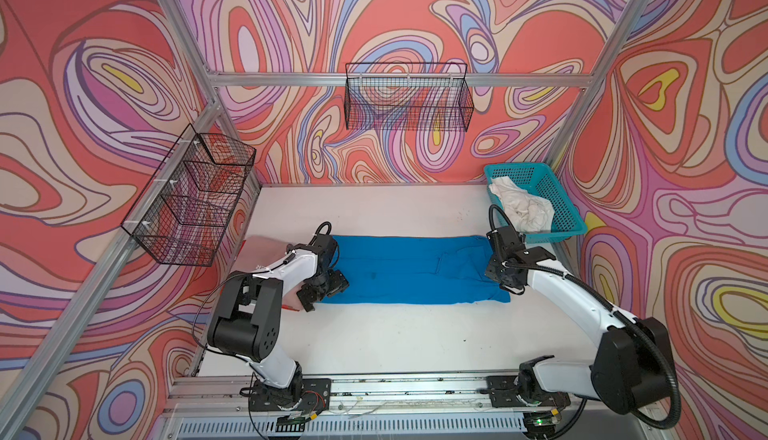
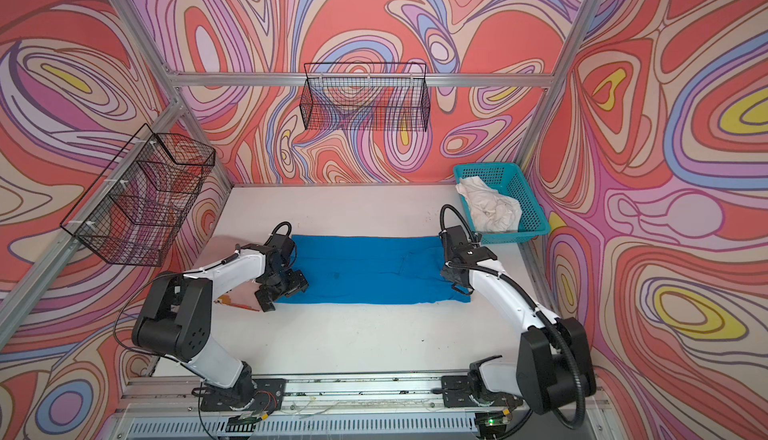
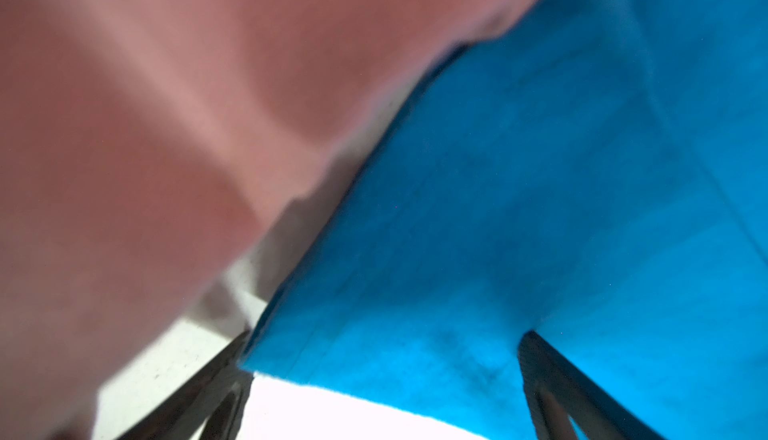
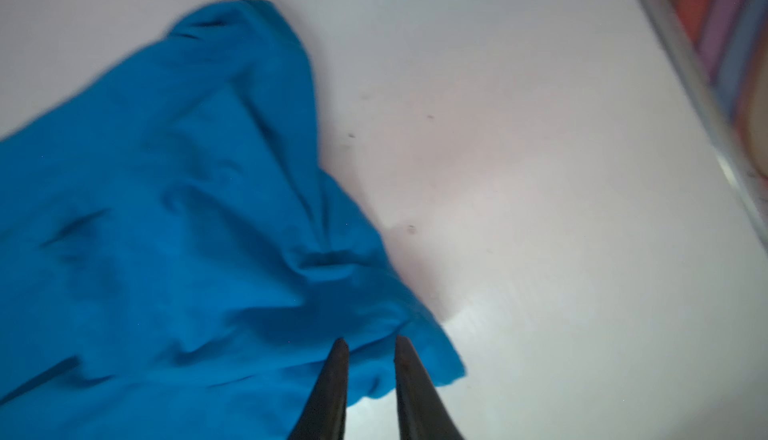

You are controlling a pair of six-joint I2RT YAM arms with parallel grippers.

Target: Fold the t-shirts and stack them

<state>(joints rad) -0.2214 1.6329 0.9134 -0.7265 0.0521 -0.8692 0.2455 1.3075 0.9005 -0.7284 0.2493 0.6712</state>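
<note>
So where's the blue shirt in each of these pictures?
Top view: blue shirt spread flat in the middle of the white table.
Top view: blue shirt in the same spot.
Left wrist: blue shirt close up, beside the pink shirt.
Right wrist: blue shirt's rumpled end.
Shared landmark: the white table under it.

A shirt (image 1: 407, 269) lies flat in the middle of the table (image 1: 374, 342). Just left of it, partly under the left arm (image 1: 286, 267), lies a 2nd shirt (image 1: 259, 249). Behind its right end stands a basket (image 1: 569, 213) with a 3rd shirt (image 1: 523, 207) in it. The left pincer (image 1: 325, 290) straddles its near left corner, and the right pincer (image 4: 368, 340) is over its right end. 1 rack (image 1: 409, 99) hangs behind it, and another rack (image 1: 195, 197) to its left.
</note>
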